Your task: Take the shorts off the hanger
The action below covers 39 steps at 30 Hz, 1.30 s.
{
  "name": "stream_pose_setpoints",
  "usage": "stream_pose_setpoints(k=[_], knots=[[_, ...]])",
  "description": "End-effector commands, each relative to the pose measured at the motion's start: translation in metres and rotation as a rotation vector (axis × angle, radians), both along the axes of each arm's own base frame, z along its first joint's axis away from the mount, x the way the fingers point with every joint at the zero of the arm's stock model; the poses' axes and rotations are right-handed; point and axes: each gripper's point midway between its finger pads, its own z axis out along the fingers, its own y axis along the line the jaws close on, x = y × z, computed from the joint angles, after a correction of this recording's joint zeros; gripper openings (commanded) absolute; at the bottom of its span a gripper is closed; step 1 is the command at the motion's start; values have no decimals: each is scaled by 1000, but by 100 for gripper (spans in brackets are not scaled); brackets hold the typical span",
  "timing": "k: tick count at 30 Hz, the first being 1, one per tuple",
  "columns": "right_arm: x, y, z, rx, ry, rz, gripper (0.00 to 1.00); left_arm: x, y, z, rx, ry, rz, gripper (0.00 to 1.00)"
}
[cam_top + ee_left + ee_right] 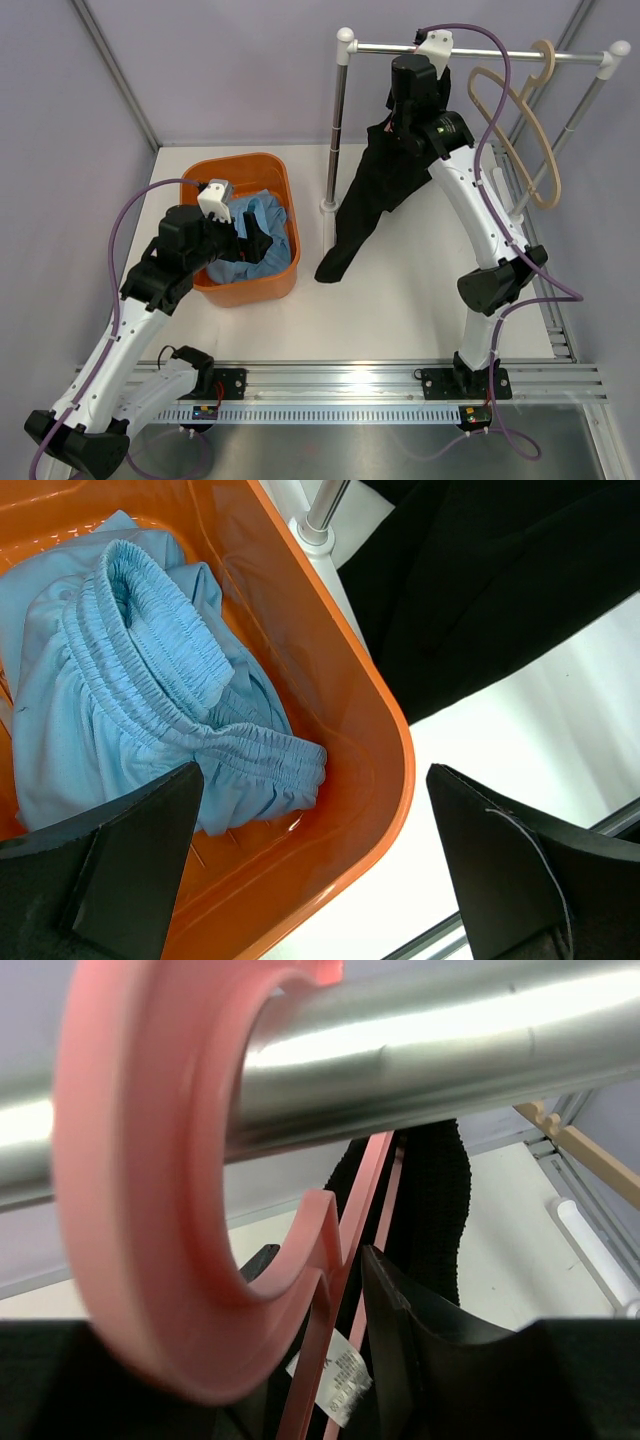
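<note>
Two claws: my left claw (315, 780) gapes wide over the orange basket (390, 740). My right claw (318, 1253) straddles the pink hanger (130, 1210) on the rail (450, 1030), black shorts (370, 200) hanging beneath; its grip I cannot tell.

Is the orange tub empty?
No, the orange tub has crumpled light blue shorts lying inside it.

Bright even overhead light, soft faint shadows on white table (400, 300); glare on front metal rail (380, 378) and on rod (450, 1030). Right wrist view: pink hanger hook (130, 1210) blurred, too close; left wrist view sharp
</note>
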Motion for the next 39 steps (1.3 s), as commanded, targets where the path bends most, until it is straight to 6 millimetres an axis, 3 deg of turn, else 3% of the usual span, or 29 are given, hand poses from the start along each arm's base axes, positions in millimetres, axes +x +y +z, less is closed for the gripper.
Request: stream_pose_setpoints(k=[1, 8, 15, 24, 28, 34, 38, 39], knots=[[4, -16, 9, -12, -22, -49, 46, 7, -1, 8, -11, -44, 4, 99], [4, -21, 13, -25, -30, -46, 34, 7, -1, 7, -8, -40, 6, 99], [-12, -28, 37, -54, -50, -28, 1, 7, -1, 7, -8, -40, 7, 99], [-63, -38, 90, -49, -121, 79, 0, 8, -1, 10, -11, -46, 5, 99], [-81, -31, 100, -41, -119, 171, 0, 8, -1, 12, -10, -53, 7, 99], [-106, -24, 96, -31, -70, 281, 0, 9, -2, 20, -17, -67, -1, 99], [-131, -11, 82, 4, -3, 407, 0, 8, -6, 34, -40, -90, -19, 99], [-134, -6, 70, 8, 31, 433, 0, 8, -8, 38, -51, -95, -23, 99]])
